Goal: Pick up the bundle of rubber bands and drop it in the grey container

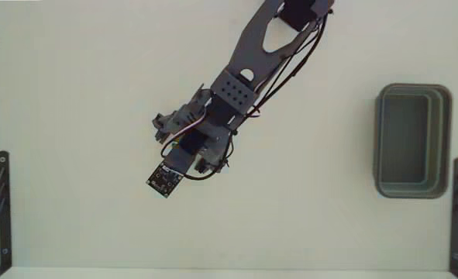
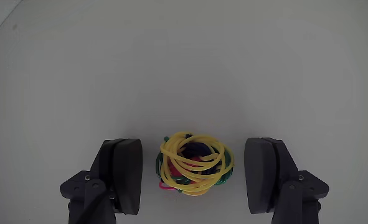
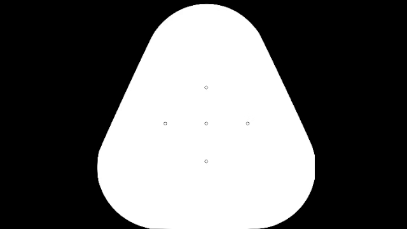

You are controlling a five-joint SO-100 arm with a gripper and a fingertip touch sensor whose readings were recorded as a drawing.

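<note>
Grey container apparently empty, well apart from gripper, jaws spread around bundle of rubber bands.

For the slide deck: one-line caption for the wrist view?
Open gripper straddles the bundle of rubber bands on the white table, fingers not touching it.

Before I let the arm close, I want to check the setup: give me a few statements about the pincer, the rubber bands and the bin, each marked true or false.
1. The bundle of rubber bands lies between the two fingers of the pincer. True.
2. The pincer is clamped shut on the bundle. False: it is open, with a gap on each side.
3. The grey container already holds the bundle. False: its hollow looks empty in the fixed view.
4. The bundle is mostly yellow. True.
5. In the fixed view the arm hangs over the container. False: the container sits far to its right.
</note>
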